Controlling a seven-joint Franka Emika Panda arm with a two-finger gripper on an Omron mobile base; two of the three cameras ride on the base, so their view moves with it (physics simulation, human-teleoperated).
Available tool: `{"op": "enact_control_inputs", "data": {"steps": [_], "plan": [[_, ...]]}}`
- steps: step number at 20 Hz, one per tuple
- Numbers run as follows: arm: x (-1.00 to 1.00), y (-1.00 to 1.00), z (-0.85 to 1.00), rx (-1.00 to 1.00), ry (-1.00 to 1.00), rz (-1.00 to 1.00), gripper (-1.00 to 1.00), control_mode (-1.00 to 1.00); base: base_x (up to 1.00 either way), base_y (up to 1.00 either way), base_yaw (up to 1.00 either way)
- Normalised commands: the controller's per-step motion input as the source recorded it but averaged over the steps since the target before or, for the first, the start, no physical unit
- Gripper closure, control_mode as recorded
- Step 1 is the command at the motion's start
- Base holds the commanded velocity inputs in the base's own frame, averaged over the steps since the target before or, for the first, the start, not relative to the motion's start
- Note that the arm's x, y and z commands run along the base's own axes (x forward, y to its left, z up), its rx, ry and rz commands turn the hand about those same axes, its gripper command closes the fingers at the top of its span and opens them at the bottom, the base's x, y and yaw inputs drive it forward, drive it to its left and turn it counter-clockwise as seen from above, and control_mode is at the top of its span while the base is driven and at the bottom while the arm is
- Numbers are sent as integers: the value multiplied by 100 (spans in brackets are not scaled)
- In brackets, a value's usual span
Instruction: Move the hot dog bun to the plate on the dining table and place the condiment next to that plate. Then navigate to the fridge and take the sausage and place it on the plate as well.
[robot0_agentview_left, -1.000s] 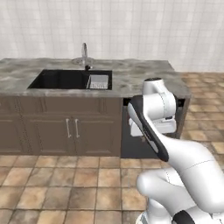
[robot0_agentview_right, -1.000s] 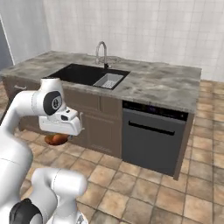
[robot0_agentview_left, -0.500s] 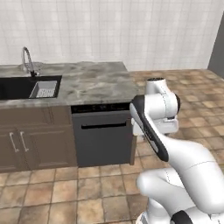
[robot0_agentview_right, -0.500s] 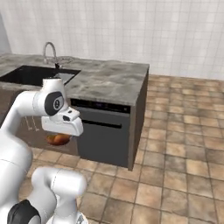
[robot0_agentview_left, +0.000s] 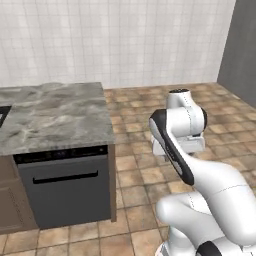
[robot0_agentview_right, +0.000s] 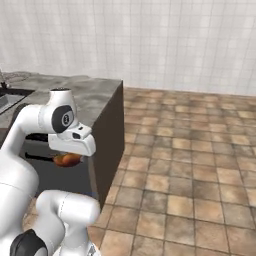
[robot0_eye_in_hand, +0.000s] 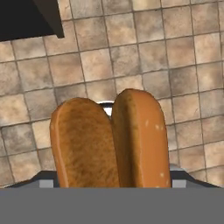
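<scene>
Beside the kitchen counter (robot0_agentview_left: 55, 117), above the tiled floor (robot0_eye_in_hand: 144, 52), the gripper (robot0_agentview_right: 67, 159) holds the hot dog bun (robot0_eye_in_hand: 111, 140), jaws spread wide around it; no readable writing anywhere

A dark dishwasher front (robot0_agentview_left: 65, 187) stands above the brown tiled floor (robot0_agentview_right: 200, 170), white tiled wall (robot0_agentview_left: 125, 40) behind.

A floor (robot0_agentview_left: 135, 125) of brown stone tiles is seen stretching to a wall (robot0_agentview_left: 110, 40) clad in small white tiles. A grey panel (robot0_agentview_left: 240, 45) is set at the right edge. A dark dishwasher front (robot0_agentview_left: 65, 185) is fitted under the marble top (robot0_agentview_left: 55, 117) at the left
</scene>
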Motion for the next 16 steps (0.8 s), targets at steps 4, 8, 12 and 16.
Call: {"op": "enact_control_inputs", "data": {"steps": [4,8,12,16], "plan": [[0,0,0,0,0,0,100,100,100,-100,1],[0,0,0,0,0,0,100,100,100,-99,17],[0,0,0,0,0,0,100,100,100,-87,24],[0,0,0,0,0,0,100,100,100,-74,28]]}}
